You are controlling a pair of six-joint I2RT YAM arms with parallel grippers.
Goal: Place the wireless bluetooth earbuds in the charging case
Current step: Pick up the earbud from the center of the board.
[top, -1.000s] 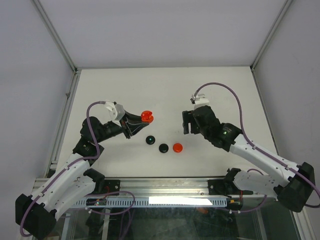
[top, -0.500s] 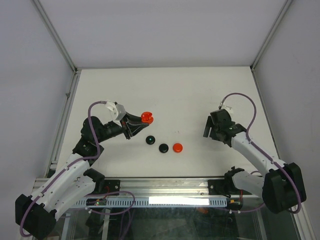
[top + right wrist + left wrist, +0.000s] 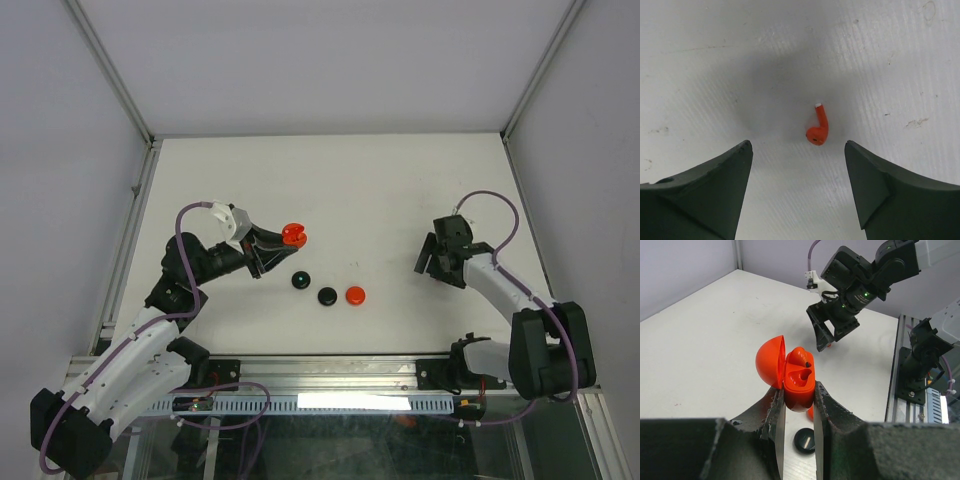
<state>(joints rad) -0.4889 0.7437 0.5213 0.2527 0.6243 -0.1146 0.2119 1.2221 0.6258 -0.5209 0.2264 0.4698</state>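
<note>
My left gripper (image 3: 276, 241) is shut on the base of an open red charging case (image 3: 292, 234) and holds it above the table. In the left wrist view the case (image 3: 799, 382) has its lid swung left. A red earbud (image 3: 800, 358) seems to sit in its far slot, and the near slot looks empty. My right gripper (image 3: 430, 256) is open at the right side of the table. In the right wrist view a red earbud (image 3: 818, 131) lies on the table between and just beyond the open fingers (image 3: 797, 145), untouched. No other earbuds show.
Two black discs (image 3: 300, 281) (image 3: 327, 296) and a red disc (image 3: 355, 295) lie in a row at the table's front middle. One black disc (image 3: 806, 439) shows below the case in the left wrist view. A metal rail (image 3: 300, 375) runs along the near edge.
My right arm has drawn back from the middle to the right side of the table and lowered. The left gripper and the case have not moved.
</note>
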